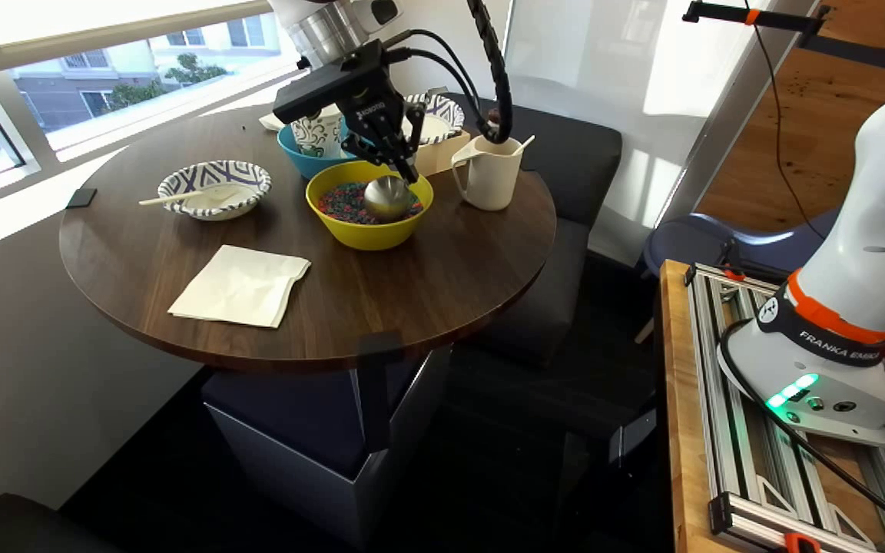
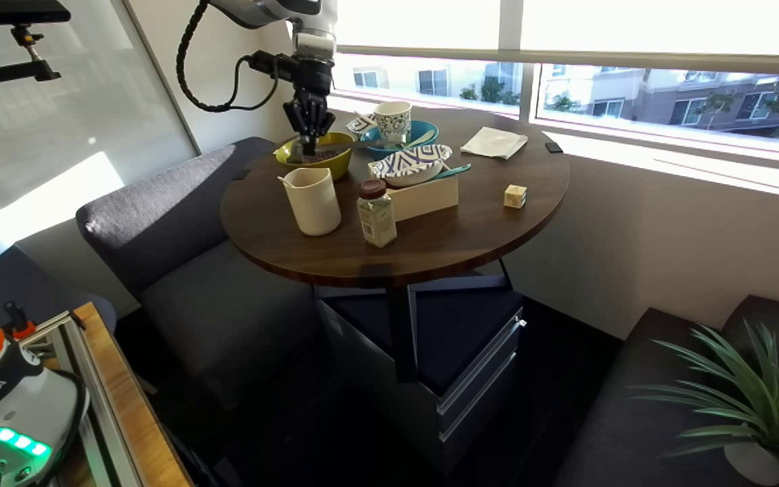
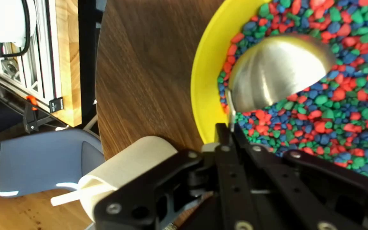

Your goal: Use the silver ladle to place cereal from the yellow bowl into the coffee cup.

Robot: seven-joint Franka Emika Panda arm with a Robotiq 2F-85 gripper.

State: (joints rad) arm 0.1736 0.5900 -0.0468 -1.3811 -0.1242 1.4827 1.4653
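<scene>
Presently, the pincer is closed firmly, with almost no gap, on the thin handle of the silver ladle. Its scoop is inside the yellow bowl, with the rounded outside visible, at the small red, green and blue pieces of cereal; whether it carries any, I cannot tell. On the round surface, just beside, the patterned cup sits in the blue bowl.

Daylight from the window at two o'clock in an exterior view bleaches its blind, the floor near seven is almost black, and the wrist view's silver ladle glares white.
</scene>
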